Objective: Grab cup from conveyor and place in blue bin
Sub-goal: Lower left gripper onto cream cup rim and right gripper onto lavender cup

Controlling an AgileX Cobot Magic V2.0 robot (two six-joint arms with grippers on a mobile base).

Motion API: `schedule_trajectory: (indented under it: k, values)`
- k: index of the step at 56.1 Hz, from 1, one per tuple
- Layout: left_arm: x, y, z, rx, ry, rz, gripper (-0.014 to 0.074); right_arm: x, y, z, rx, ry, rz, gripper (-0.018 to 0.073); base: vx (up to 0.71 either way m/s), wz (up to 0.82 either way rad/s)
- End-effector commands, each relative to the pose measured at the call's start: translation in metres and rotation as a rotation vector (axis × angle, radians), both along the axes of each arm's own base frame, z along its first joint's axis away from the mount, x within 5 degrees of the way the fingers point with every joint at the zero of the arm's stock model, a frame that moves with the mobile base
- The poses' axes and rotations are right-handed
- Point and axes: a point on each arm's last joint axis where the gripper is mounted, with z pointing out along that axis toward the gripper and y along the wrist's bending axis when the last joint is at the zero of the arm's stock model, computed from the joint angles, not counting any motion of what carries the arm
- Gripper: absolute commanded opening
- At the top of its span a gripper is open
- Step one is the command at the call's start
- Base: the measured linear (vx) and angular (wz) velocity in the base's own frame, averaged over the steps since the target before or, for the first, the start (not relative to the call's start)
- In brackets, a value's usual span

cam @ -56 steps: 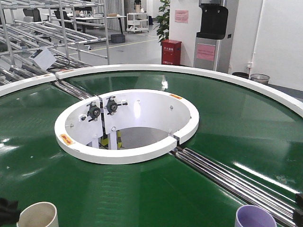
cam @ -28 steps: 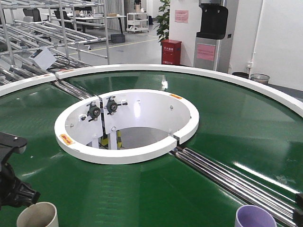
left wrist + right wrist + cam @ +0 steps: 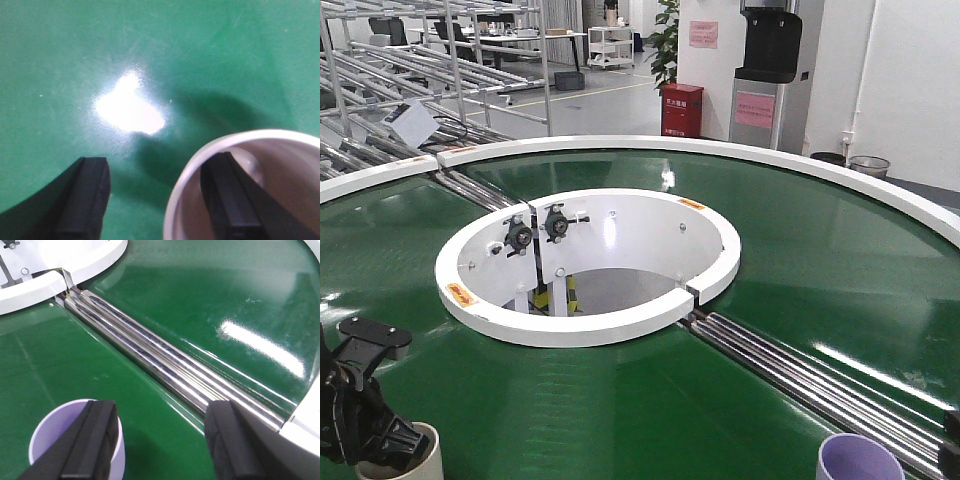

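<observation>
- Here the left gripper hangs low over a cream cup on the conveyor, at the belt's near side, left of the white inner rim.
- Its claw is spread. In the left wrist view one black finger reaches down inside the cup's mouth and the other stands outside over the green belt, so the cup's wall lies between them, not yet pinched.
- The right gripper is spread too and holds nothing. A lavender cup stands under its left finger, on the near side of the steel rollers; whether that finger touches the rim cannot be told.
- The cream cup looks like a light, thin-walled, fairly stiff tumbler, empty as far as the view shows, with a smooth skin that may slip.
- A pinch on the wall just below the lip, as lined up now, should suit it. The lip is likely the stiffest place, and a mild squeeze ought to be enough for so little weight.
- Too hard a squeeze could buckle the wall, and an off-centre closing could tip the cup on the glossy belt, which probably gives little grip.
- The blue bin is in none of the views, so the carry is not yet begun.
</observation>
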Motion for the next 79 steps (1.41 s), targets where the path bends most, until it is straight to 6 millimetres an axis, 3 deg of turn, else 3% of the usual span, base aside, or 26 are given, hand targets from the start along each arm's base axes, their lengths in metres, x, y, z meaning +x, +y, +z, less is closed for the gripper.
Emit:
schedule_trajectory:
  k: [1, 13, 29, 30, 31, 36, 59, 69, 79]
  values:
    - [0.004, 0.0, 0.025, -0.016, -0.115, 0.007, 0.0523, 0.005, -0.001, 0.015, -0.002, -0.021, -0.005, 0.0463, 0.0, 0.0]
    - [0.004, -0.001, 0.025, -0.018, -0.115, 0.006, 0.0443, 0.028, -0.003, 0.015, -0.025, 0.222, -0.007, 0.0463, 0.0, 0.0]
    - [0.004, -0.004, 0.025, -0.063, -0.115, 0.027, 0.0148, 0.082, 0.002, 0.021, -0.054, 0.367, 0.106, 0.0463, 0.0, 0.0]
    - [0.004, -0.004, 0.025, -0.064, -0.114, 0.028, 0.0125, 0.084, 0.003, 0.02, -0.051, 0.374, 0.115, 0.0463, 0.0, 0.0]
    - [0.005, -0.004, 0.026, -0.064, -0.116, 0.028, 0.005, 0.099, 0.005, 0.016, -0.036, 0.395, 0.149, 0.0461, 0.0, 0.0]
    - [0.005, -0.004, 0.026, -0.063, -0.116, 0.027, -0.0009, 0.109, 0.006, 0.011, -0.022, 0.414, 0.159, 0.0459, 0.0, 0.0]
    - [0.007, -0.004, 0.027, -0.064, -0.144, 0.027, -0.0008, 0.138, 0.007, -0.048, 0.02, 0.611, 0.163, 0.0422, 0.0, 0.0]
    - [0.007, -0.004, 0.027, -0.064, -0.148, 0.028, -0.0008, 0.14, 0.008, -0.056, 0.043, 0.635, 0.161, 0.0345, 0.0, 0.0]
    - [0.007, -0.004, 0.027, -0.064, -0.148, 0.028, -0.0008, 0.136, 0.01, -0.053, 0.069, 0.652, 0.164, 0.0188, 0.0, 0.0]
